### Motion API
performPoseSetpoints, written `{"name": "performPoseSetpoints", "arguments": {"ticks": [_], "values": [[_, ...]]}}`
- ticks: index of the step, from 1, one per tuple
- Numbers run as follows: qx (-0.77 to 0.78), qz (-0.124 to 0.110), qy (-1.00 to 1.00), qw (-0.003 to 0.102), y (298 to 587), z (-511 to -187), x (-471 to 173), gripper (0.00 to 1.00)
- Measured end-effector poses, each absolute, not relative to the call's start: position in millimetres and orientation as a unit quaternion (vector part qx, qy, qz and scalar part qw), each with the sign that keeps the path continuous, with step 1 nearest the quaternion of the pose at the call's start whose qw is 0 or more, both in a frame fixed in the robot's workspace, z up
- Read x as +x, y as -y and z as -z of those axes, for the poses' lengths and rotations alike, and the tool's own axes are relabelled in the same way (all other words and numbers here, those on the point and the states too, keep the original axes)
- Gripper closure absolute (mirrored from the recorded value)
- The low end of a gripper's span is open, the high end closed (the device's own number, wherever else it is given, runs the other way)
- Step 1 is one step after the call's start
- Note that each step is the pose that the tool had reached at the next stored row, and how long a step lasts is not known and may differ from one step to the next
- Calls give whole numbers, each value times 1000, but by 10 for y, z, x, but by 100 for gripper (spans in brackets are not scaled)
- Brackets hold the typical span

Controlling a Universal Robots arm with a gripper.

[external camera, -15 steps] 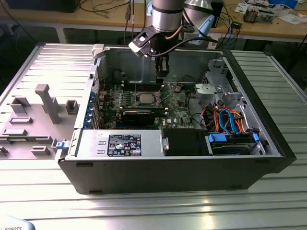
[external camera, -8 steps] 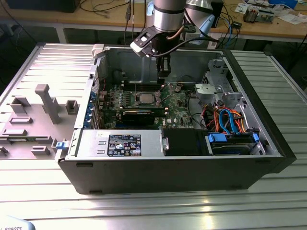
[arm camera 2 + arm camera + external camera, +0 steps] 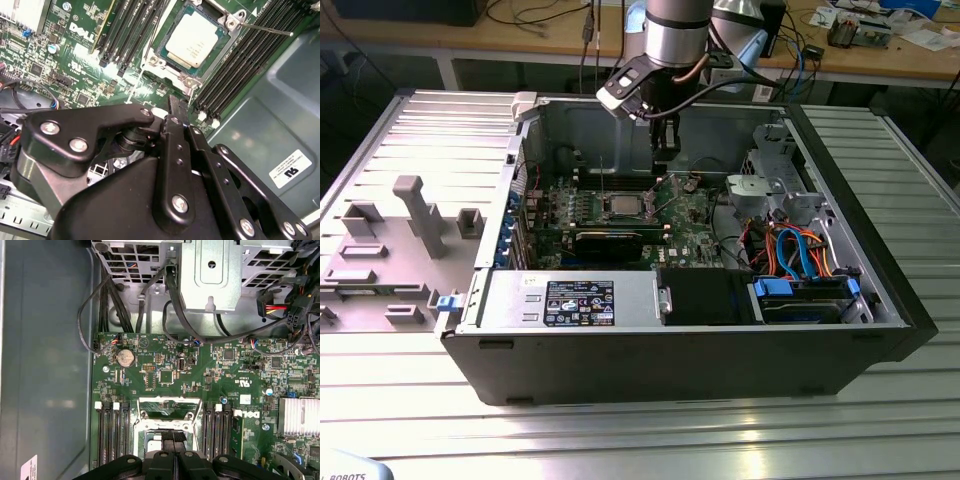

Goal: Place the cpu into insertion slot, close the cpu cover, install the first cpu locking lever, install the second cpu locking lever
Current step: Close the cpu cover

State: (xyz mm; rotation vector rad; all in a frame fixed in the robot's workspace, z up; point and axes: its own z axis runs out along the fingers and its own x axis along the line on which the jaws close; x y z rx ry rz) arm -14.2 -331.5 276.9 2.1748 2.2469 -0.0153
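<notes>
At the insertion slot [image 3: 152, 62] rim — not touching — hangs the gripper [image 3: 176, 102], clenched empty.

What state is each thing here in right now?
cpu: lying flat in the insertion slot.
locking lever: sticking out from the slot, not latched.
gripper: shut, empty, over the motherboard.
computer case: side panel off.

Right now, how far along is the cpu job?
Done: the cpu lies in the slot, and the cover looks down around it. In hand: nothing; the claw hangs shut near the slot. Left: one lever sticks out unlatched; the other I cannot make out.
</notes>
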Motion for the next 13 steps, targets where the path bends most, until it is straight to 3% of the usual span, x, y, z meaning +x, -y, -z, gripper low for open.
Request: {"name": "performPoseSetpoints", "arguments": {"ticks": [13], "values": [[695,5,-719,7,3315,-2759,33,89]]}}
